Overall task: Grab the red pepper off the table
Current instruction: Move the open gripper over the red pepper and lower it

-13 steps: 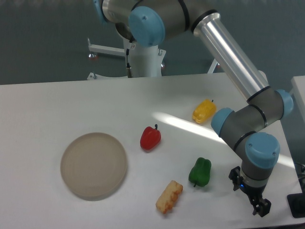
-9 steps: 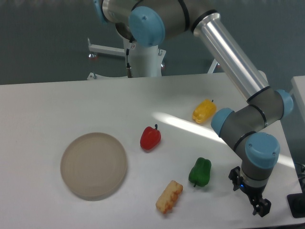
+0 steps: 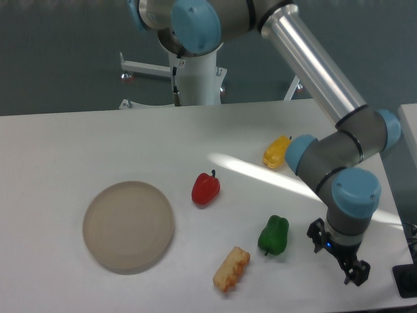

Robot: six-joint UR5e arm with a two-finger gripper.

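Observation:
The red pepper [image 3: 205,188] is small and glossy with a short dark stem. It lies on the white table [image 3: 98,137] near the middle, right of a round plate. My gripper [image 3: 338,256] hangs low over the table's front right part, well to the right of the red pepper and just right of the green pepper. Its jaws stand apart with nothing between them.
A green pepper [image 3: 273,235] lies between the gripper and the red pepper. A yellow pepper [image 3: 276,151] lies farther back, partly behind the arm. A beige round plate [image 3: 128,226] sits front left. A tan ridged toy food [image 3: 231,268] lies near the front edge.
The arm's wrist and gripper have shifted slightly left and up, toward the green pepper. The objects have not moved.

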